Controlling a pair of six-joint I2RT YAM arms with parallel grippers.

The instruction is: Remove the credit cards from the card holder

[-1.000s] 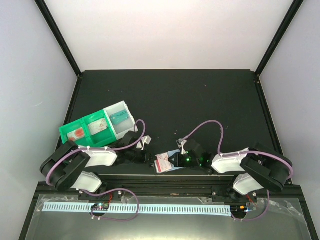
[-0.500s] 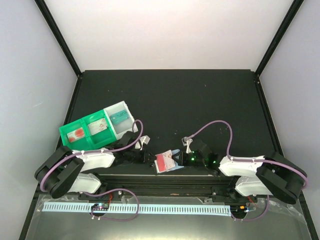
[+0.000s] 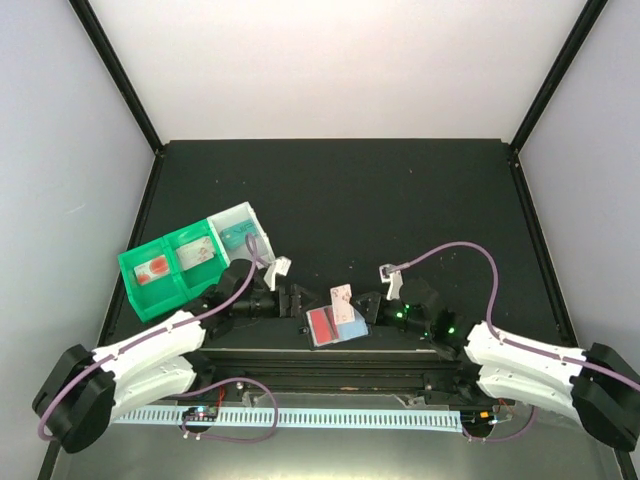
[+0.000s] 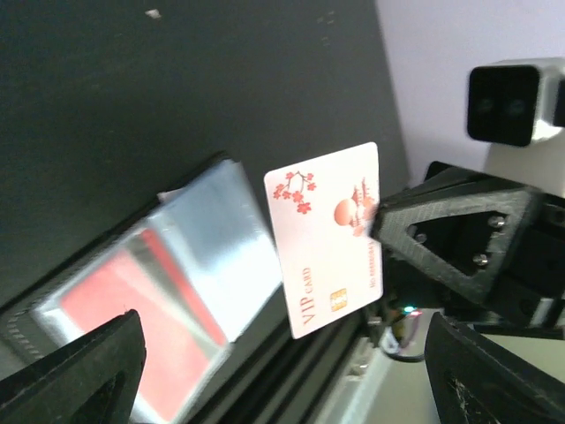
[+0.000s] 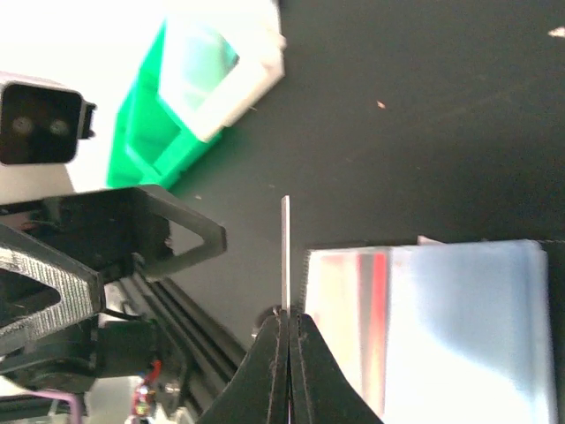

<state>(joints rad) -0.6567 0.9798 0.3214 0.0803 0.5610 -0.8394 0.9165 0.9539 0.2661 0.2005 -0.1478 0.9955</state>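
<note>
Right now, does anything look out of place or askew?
Nothing damaged. The card holder lies open, skewed, close to the table's near edge, red card inside; the right gripper pinches a white card clear of it.

An open card holder [image 3: 333, 327] lies flat on the black table [image 3: 400, 200], between the left gripper [image 3: 296, 302] and the right gripper [image 3: 360, 306]. A green-and-clear compartment tray [image 3: 190, 258] rests behind the left gripper, to its left.
</note>
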